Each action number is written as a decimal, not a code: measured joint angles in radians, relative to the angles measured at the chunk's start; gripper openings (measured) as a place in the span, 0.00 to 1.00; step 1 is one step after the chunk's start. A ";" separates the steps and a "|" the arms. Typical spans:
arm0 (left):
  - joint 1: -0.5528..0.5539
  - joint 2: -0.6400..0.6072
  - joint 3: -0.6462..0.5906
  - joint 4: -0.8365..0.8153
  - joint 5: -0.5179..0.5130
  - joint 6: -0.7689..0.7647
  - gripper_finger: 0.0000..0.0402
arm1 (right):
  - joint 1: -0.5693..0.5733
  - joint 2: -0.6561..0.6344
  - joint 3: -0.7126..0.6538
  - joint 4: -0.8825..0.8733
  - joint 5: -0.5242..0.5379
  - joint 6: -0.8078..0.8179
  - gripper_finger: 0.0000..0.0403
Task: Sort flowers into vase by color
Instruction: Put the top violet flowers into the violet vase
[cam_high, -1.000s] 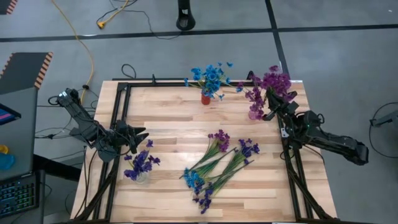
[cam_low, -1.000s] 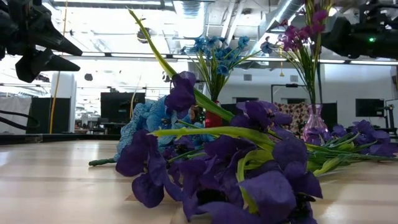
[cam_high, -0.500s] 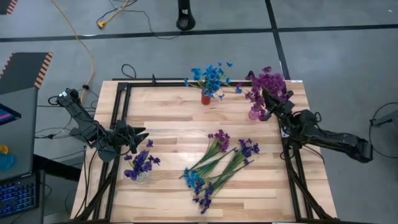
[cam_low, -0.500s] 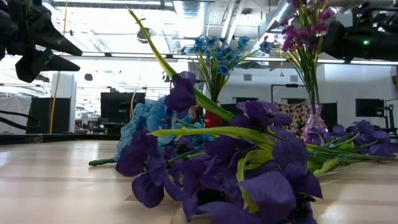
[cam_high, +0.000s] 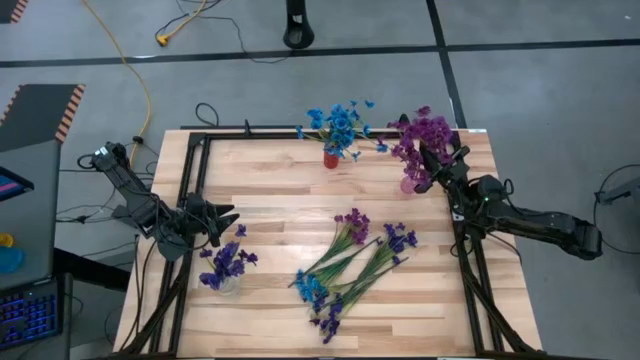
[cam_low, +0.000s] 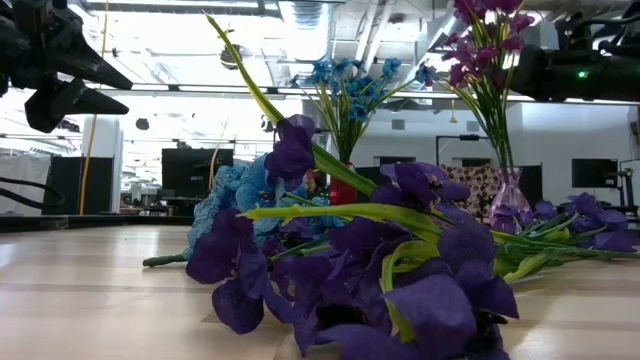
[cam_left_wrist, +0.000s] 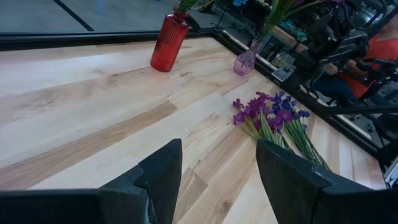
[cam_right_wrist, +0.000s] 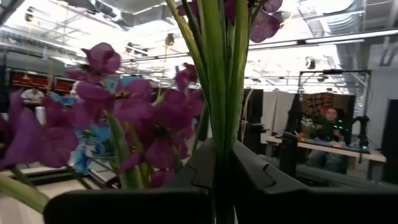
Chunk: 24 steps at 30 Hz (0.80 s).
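Note:
My right gripper (cam_high: 437, 163) is at the table's far right, shut on green stems of magenta-purple flowers (cam_high: 424, 135) above a small pink glass vase (cam_high: 408, 184). In the low view the stems (cam_low: 495, 110) run down into the vase's neck (cam_low: 506, 172). My left gripper (cam_high: 228, 215) is open and empty at the table's left, above the bare wood (cam_left_wrist: 93, 118). A red vase (cam_high: 330, 158) at the far middle holds blue flowers. A clear vase (cam_high: 227, 285) at the near left holds dark indigo flowers. Loose flowers (cam_high: 350, 262) lie on the table's near middle. My right gripper pinches a bunch of several green stems (cam_right_wrist: 219, 124) between its two fingers, below the blossoms. The fingers come about level from the table's right and lie across the stems. The stems stand nearly upright, leaning toward the table's left, with their lower ends in the pink vase.
Black frame rails (cam_high: 195, 170) run along the table's left, far and right edges. The loose pile of blue, purple and indigo flowers fills the low view's foreground (cam_low: 380, 270). Bare wood lies between the pile and the far vases (cam_high: 290, 200). A person sits beyond the table (cam_right_wrist: 326, 127).
My right gripper has gone a little toward the table's far-left with the magenta flowers, staying shut. The blossoms have swung toward the table's left, so the stems now lean left from the pink vase, which has stayed in place.

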 joint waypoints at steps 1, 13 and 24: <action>0.000 0.000 0.000 0.000 0.000 0.000 0.48 | 0.000 0.000 0.000 0.000 0.001 0.000 0.15; 0.000 0.000 0.000 0.000 0.000 0.000 0.48 | 0.000 0.000 0.000 0.000 0.002 0.000 0.15; 0.000 0.000 0.000 0.000 0.000 0.000 0.48 | 0.000 0.000 0.016 -0.018 0.003 0.000 0.15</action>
